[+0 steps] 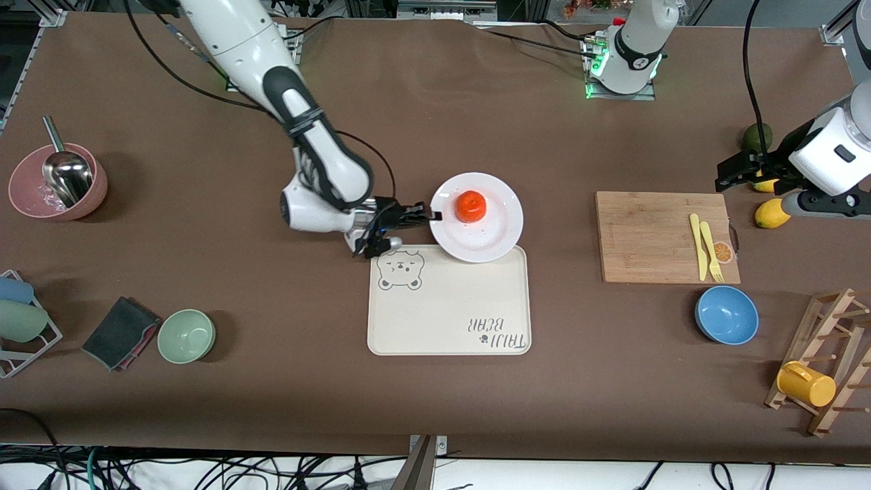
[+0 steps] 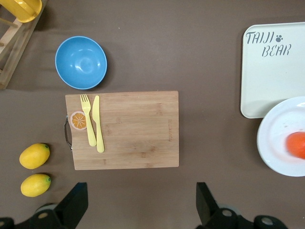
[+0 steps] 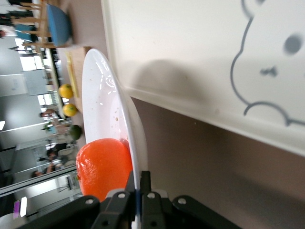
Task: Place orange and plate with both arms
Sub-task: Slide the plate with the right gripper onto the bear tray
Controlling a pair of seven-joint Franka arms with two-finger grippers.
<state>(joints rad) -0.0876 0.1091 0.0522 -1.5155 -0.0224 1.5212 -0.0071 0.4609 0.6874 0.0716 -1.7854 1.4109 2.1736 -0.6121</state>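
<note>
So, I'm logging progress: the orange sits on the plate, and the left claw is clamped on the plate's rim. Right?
Not quite. The orange does sit on the plate, but the right claw is the one clamped on its rim, as the right wrist view shows. The left claw hangs open near the cutting board.

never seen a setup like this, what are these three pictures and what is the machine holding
Two white robot arms work at a brown table. The large picture looks down from a high camera facing them; the other two come from cameras on each arm's wrist.

The right gripper is shut on the rim of the plate, which carries the orange and overlaps a corner of the bear tray. Its wrist view shows the fingers pinching that rim edge-on.

The left gripper waits open above the table near the lemons, holding nothing. Its wrist view looks down on the cutting board with a yellow fork and knife, and the blue bowl.
</note>
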